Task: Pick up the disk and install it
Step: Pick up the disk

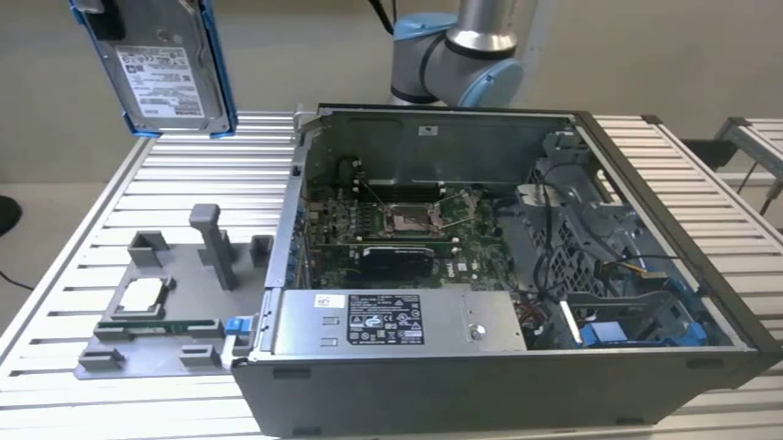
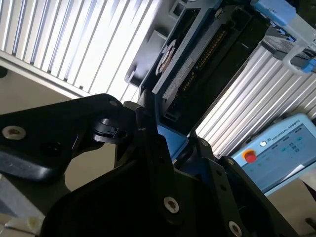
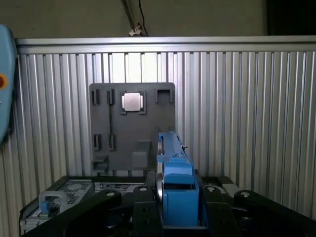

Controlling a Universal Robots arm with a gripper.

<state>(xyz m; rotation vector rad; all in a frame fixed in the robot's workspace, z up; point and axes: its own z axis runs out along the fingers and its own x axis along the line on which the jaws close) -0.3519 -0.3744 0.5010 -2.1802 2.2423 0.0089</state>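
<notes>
The disk [image 1: 165, 69], a silver-grey drive with a white label in a bright blue carrier, hangs upright high above the table's far corner at the exterior view's left. My gripper [image 1: 103, 16] holds it from above, shut on its upper end. In the first wrist view the disk's blue carrier [image 3: 177, 180] shows edge-on, clamped in my gripper [image 3: 177, 202] between the black fingers [image 3: 144, 207]. In the second wrist view the disk [image 2: 197, 64] sticks out from my gripper [image 2: 165, 136], its connector edge showing.
The open computer case [image 1: 685, 275] lies on the slatted table [image 1: 183, 183], with a grey labelled box [image 1: 380, 321] and a blue drive bay [image 1: 624, 332] inside. A grey fixture plate [image 1: 110, 357] left of it carries a square silver chip [image 1: 141, 298]. A teach pendant [image 2: 276, 153] lies nearby.
</notes>
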